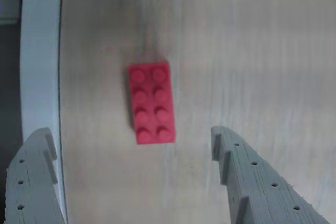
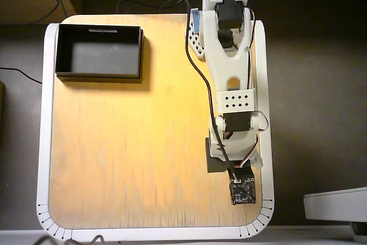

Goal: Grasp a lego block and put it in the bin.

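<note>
While my fingers stand wide apart over the pale wood, the lego block lies studs up on the table between and just beyond them, touching neither, near the white rim. Only my wrist view shows it; in the overhead view my arm covers that spot. The overhead view alone shows the bin, well apart at the upper left corner.
</note>
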